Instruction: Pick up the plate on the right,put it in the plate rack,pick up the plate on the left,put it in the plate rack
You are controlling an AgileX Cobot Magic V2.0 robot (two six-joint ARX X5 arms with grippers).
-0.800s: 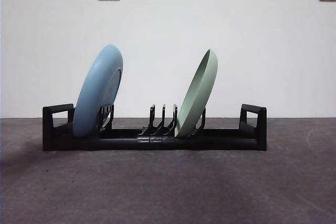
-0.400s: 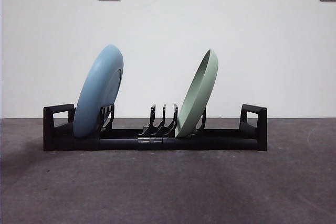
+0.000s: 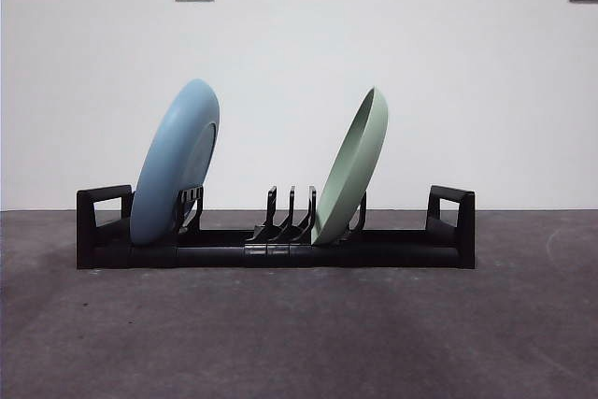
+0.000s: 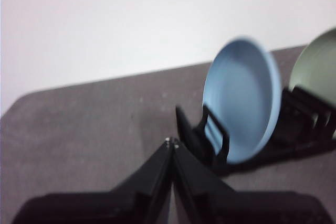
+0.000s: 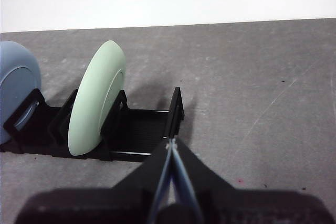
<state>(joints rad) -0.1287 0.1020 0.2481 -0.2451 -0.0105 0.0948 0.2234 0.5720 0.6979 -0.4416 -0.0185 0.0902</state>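
Setting: white wall, dark grey table (image 3: 299, 343).
Rack: long black plastic plate rack (image 3: 276, 235) holds round blue plate (image 3: 175, 163) and round green plate (image 3: 351, 167), both tilted.
Grippers: left gripper (image 4: 171, 142) and right gripper (image 5: 170, 144) are pressed closed, empty, apart from the rack.
Advice: arms are best kept clear.

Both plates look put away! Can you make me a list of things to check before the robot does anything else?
1. Blue plate stands in the rack, leaning on its prongs: ok.
2. Green plate stands in the rack, leaning the same way: ok.
3. The two plates are apart, with bare prongs between them: ok.
4. Left gripper is shut, holds nothing and is off the blue plate: ok.
5. Right gripper is shut, holds nothing and is off the green plate: ok.
6. Whether the plates sit firmly enough not to tip: cannot tell.
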